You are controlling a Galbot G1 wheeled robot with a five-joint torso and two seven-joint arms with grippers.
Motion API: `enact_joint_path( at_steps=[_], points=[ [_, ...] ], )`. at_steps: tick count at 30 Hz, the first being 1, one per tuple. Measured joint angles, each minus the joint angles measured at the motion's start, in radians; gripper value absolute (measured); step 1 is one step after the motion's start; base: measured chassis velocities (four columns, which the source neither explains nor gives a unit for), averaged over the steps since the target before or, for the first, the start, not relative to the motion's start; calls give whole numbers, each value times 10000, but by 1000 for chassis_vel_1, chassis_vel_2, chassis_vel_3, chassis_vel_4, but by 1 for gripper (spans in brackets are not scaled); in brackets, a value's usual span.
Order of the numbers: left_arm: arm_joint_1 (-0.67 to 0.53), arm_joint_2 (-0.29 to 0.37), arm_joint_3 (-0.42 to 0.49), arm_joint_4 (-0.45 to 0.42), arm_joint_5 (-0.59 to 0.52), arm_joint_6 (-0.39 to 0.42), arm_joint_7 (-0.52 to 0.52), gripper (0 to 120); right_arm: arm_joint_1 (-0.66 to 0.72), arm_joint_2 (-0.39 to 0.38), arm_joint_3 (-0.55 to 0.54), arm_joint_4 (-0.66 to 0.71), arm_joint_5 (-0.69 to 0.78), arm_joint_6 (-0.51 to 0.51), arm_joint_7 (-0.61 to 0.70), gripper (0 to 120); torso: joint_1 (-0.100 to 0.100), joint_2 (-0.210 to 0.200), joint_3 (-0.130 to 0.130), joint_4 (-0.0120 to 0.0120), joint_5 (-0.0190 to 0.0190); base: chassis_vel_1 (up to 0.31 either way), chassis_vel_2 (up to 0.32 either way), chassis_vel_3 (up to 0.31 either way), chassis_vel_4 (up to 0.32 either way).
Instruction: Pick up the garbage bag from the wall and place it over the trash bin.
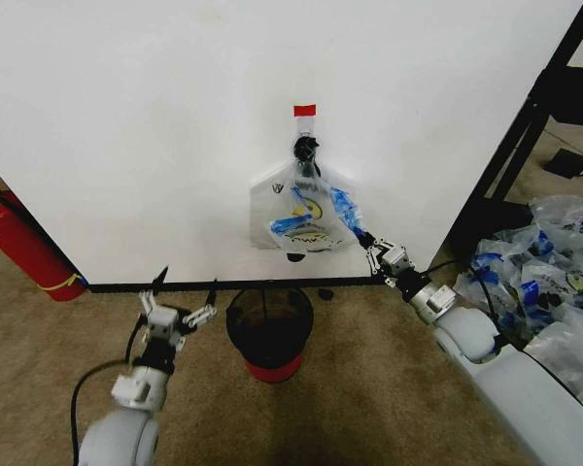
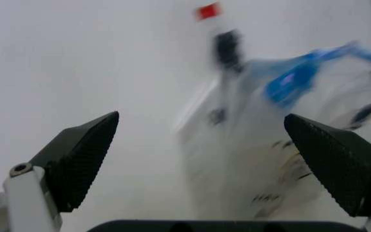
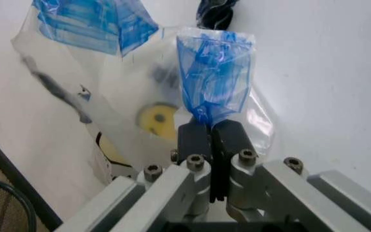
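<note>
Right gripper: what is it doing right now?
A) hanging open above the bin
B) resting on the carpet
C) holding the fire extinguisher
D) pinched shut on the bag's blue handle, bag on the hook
D: the right gripper is closed on the blue handle of the garbage bag, which hangs from the wall hook.

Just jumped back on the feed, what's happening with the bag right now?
The garbage bag hangs from the hook on the wall, just above the trash bin. The right gripper has its fingers shut on a blue patch at the bag's edge. The left gripper is open and raised, about level with the bag, facing the bag without touching it. The bag is not yet off the hook, and nothing is over the bin.
</note>
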Motion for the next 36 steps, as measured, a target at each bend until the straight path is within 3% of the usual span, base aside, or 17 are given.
enact_joint_path(
  at_steps=[5,6,8,10,12,13,16,19,28,36],
  points=[
    [-1475,1654,1179,283,129,252,603,100,110,128,-40,-31,70,64,31,0,1,0,0,8,-1,0,0,0,0],
    [-1475,1654,1179,283,129,252,603,100,110,128,-40,-31,70,64,31,0,1,0,0,8,-1,0,0,0,0],
    [-2134,2125,1717,300,786,998,-91,100,116,183,-50,-30,88,102,35,0,1,0,1,4,1,0,0,0,0],
    [-2733,2585,2537,144,1234,2441,-1288,100,92,230,-52,-7,104,162,37,0,1,0,1,5,0,0,0,0,0],
    [-3330,3001,3526,-243,990,4180,-2473,100,46,286,-54,12,104,254,36,0,1,0,0,5,0,0,0,0,0],
    [-3330,3001,3526,-243,990,4180,-2473,100,46,286,-54,12,104,254,36,0,1,0,0,5,0,0,0,0,0],
    [-4121,3386,4777,-654,448,5694,-3316,100,-18,349,-55,29,92,324,24,0,1,0,0,3,0,0,0,0,0],
    [-4699,3578,5456,-840,265,6202,-3419,100,-61,372,-53,34,77,365,-1,0,0,0,0,4,0,0,0,0,0],
    [-5623,3712,6156,-1156,-283,6851,-3624,100,-154,534,-47,34,-17,433,-80,0,0,0,0,6,1,0,0,0,0],
    [-6600,3352,7021,-460,-162,7739,-4430,100,-206,575,-41,56,-14,582,-165,0,0,0,0,5,1,0,0,0,0]
  ],
)
